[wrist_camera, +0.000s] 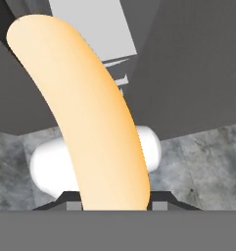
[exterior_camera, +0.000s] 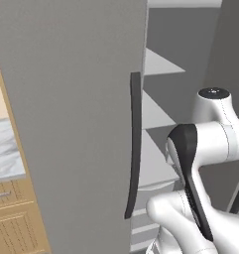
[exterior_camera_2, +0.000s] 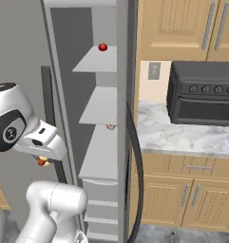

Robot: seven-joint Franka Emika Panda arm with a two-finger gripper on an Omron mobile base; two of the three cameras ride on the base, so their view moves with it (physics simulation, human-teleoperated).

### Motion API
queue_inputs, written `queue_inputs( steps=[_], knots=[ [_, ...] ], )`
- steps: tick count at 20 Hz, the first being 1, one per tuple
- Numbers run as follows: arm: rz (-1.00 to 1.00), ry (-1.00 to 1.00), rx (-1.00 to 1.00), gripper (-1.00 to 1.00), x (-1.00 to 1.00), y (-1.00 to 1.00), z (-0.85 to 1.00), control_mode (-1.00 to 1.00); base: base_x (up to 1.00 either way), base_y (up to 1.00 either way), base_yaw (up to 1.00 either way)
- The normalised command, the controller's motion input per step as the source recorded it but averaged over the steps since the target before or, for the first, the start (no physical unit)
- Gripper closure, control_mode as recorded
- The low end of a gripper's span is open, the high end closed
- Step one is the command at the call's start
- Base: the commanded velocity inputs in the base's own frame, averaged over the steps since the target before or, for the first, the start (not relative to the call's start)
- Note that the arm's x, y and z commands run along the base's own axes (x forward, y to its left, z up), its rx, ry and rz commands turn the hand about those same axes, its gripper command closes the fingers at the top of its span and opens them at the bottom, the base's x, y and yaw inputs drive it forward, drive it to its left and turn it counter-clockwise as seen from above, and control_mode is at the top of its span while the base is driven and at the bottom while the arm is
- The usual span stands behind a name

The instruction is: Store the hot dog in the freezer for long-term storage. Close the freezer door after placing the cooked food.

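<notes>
The hot dog [wrist_camera: 92,117] has its tan bun running up the middle of the hand view, and my gripper [wrist_camera: 114,201] is shut on its lower end. In the right base view the gripper [exterior_camera_2: 44,159] hangs low at the left with the hot dog [exterior_camera_2: 42,162] as a small orange bit under it, just in front of the open freezer [exterior_camera_2: 99,156] and left of its white shelves. The freezer door [exterior_camera: 71,124] stands swung open, its long dark handle [exterior_camera: 135,144] turned away from me. Another door [exterior_camera_2: 21,57], shut, sits behind my arm.
A red tomato [exterior_camera_2: 102,47] sits on the top freezer shelf and a small tan item [exterior_camera_2: 110,126] on a lower one. White drawers [exterior_camera_2: 100,199] fill the freezer's bottom. A marble counter [exterior_camera_2: 182,135] with a black oven [exterior_camera_2: 201,92] lies to the right.
</notes>
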Motion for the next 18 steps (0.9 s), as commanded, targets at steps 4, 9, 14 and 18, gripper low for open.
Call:
queue_inputs(
  steps=[4,9,14,18],
  knots=[
    [0.0,0.0,0.0,1.0,0.0,0.0,0.0,1.0,0.27,-0.39,-0.11],
    [0.0,0.0,0.0,1.0,0.0,0.0,0.0,1.0,0.26,-0.35,-0.1],
    [0.0,0.0,0.0,1.0,0.0,0.0,0.0,1.0,0.01,-0.02,-0.02],
    [0.0,0.0,0.0,1.0,0.0,0.0,0.0,1.0,0.0,0.0,0.0]
  ],
)
